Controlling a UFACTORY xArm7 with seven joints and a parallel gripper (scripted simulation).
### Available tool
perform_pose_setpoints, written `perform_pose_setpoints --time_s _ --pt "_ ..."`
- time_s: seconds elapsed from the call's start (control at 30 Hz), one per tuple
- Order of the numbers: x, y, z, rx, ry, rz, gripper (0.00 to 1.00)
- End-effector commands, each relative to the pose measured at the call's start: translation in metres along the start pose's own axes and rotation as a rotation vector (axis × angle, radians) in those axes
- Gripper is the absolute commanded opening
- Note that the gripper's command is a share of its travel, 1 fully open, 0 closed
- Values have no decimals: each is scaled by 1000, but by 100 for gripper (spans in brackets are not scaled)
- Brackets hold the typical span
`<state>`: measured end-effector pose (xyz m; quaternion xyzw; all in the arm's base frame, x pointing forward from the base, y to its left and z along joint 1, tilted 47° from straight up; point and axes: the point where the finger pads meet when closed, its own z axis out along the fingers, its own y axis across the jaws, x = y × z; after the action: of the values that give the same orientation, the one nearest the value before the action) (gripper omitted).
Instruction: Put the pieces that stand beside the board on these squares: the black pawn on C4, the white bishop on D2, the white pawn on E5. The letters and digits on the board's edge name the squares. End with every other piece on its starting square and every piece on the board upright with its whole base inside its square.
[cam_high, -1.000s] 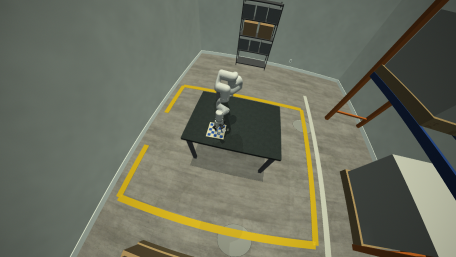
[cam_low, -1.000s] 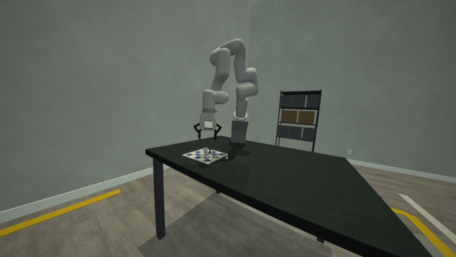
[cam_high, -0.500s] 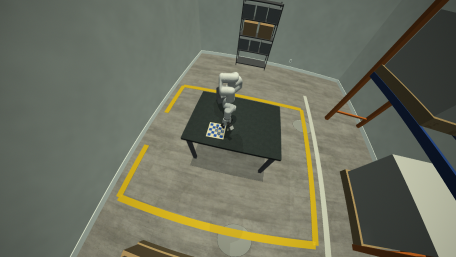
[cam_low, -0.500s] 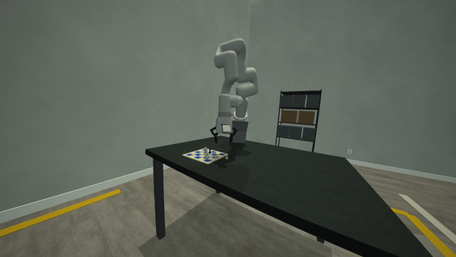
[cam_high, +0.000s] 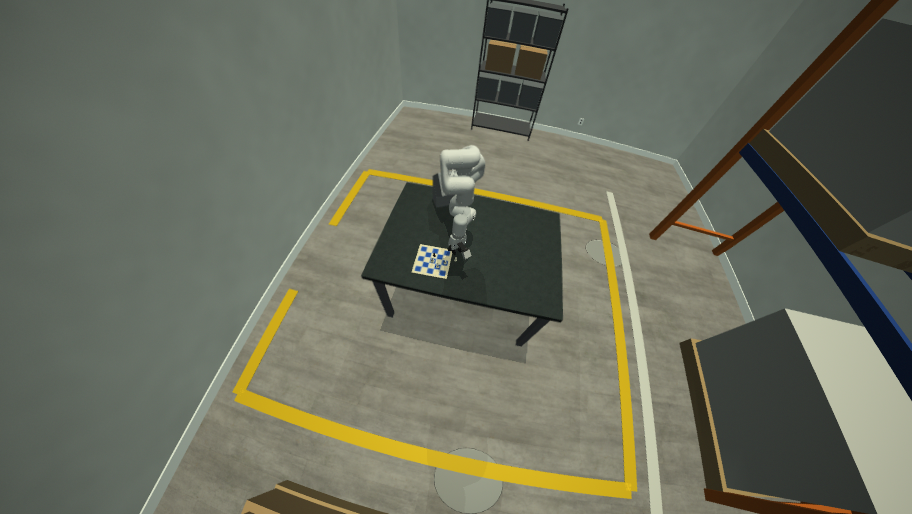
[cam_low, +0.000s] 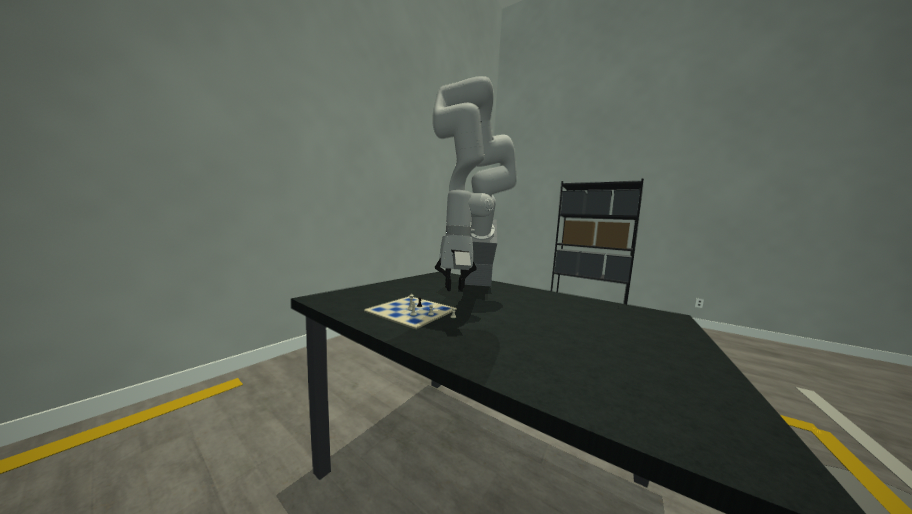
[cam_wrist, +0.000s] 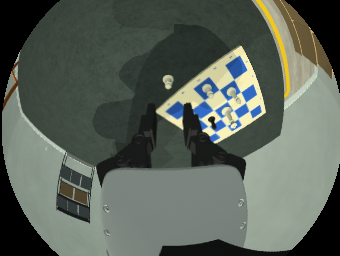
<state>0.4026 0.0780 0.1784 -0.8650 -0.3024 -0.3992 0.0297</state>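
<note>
One grey arm's black two-fingered tool (cam_high: 457, 252) hangs over the dark desk (cam_high: 510, 255) in the top view, just off the blue-and-cream chessboard (cam_high: 431, 261).

Exterior view: tool (cam_low: 454, 285) sits above and behind a small white pawn (cam_low: 453, 312) standing just off the board's edge.

Wrist view: fingers are partly closed with nothing between them. White pawn (cam_wrist: 169, 80) stands on the desk ahead of the fingertips; black pawn (cam_wrist: 211, 119) stands on the board, beside the tool.

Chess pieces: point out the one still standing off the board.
The white piece alone on the dark table, just beyond the board's edge; every other piece stands on the checkered squares.
</note>
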Motion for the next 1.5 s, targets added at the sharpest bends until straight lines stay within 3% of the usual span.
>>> perform_pose_setpoints --time_s 0.0,0.93,1.47 --pt "0 0 0 0 1 0 34" --pt "0 0 1 -1 1 0 34" --pt "1 0 19 -1 0 0 34"
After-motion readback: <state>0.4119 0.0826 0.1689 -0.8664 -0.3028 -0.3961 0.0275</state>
